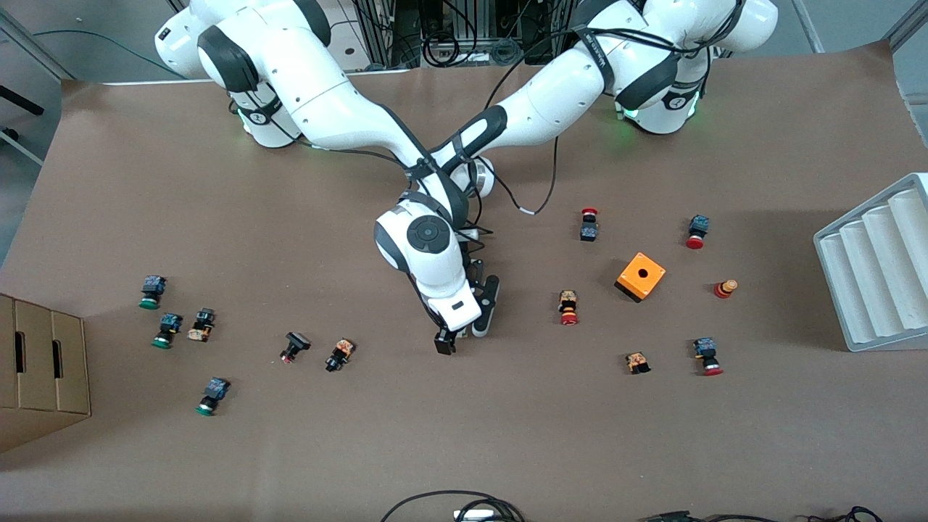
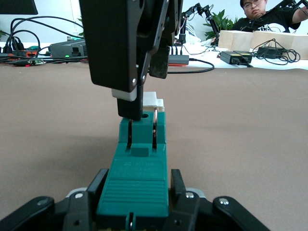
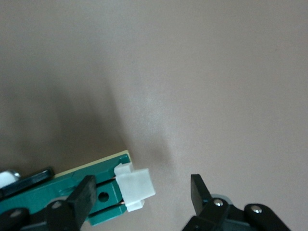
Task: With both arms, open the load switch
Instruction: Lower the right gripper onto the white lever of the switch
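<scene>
The load switch (image 2: 137, 166) is a narrow green block with a white sliding piece (image 3: 136, 185) at its free end. My left gripper (image 2: 138, 177) is shut on the block's other end and holds it level, low over the middle of the table. My right gripper (image 3: 143, 184) comes down from above and stands open, its fingers straddling the white piece. One right fingertip (image 2: 131, 109) sits on the green top beside the piece, and the other fingertip (image 3: 197, 185) is past the switch's end. In the front view the right hand (image 1: 453, 301) covers most of the switch.
Small red- and green-capped push buttons lie scattered toward both ends of the table. An orange box with a hole (image 1: 641, 276) sits toward the left arm's end, with a grey ridged tray (image 1: 877, 268) at that table edge. A cardboard box (image 1: 40, 370) stands at the right arm's end.
</scene>
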Controlling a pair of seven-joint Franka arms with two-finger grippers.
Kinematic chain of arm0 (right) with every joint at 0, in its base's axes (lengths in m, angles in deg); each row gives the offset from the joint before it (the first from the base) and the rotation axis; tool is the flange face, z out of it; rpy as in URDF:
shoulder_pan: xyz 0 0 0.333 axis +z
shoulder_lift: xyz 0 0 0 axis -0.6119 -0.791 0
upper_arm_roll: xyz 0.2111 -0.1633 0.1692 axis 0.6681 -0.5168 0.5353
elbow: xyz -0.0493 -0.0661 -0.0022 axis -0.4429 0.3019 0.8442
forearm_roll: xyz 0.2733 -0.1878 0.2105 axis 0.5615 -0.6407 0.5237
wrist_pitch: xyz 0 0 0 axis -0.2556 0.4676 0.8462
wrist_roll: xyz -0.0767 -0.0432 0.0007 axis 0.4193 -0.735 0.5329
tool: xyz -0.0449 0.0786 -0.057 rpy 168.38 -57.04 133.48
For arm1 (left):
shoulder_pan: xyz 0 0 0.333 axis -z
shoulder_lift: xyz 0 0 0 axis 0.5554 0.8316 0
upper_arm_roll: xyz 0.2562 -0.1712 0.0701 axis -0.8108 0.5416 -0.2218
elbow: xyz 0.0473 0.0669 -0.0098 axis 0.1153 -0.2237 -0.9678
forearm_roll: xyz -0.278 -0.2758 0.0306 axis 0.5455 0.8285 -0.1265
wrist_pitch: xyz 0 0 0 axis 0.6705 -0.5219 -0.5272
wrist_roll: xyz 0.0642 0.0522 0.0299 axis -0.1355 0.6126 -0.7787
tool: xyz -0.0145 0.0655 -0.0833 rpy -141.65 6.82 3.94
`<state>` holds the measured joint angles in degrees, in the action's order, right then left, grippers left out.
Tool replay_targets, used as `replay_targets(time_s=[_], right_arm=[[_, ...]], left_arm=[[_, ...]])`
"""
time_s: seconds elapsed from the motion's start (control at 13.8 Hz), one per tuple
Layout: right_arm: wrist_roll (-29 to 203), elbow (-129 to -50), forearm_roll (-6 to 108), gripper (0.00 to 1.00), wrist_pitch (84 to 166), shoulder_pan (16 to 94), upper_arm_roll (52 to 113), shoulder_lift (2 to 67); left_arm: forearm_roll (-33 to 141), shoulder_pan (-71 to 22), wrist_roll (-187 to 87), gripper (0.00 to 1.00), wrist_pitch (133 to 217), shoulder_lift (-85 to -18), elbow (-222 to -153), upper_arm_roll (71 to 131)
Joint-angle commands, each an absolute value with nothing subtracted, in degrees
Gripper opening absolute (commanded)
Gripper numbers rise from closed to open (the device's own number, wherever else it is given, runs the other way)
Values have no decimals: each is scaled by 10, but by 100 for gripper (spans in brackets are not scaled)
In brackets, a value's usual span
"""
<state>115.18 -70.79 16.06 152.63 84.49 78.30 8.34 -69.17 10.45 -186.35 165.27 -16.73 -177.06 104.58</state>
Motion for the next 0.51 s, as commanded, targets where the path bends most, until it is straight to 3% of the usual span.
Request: replay_targets(time_s=[0.0, 0.44], right_arm=[[1150, -688, 177, 87, 1542, 852, 774, 66], [1149, -688, 181, 91, 1559, 851, 774, 53]], left_arm=[[-694, 111, -1878, 59, 1675, -135, -1754, 1044], [-694, 111, -1878, 59, 1675, -135, -1754, 1044]])
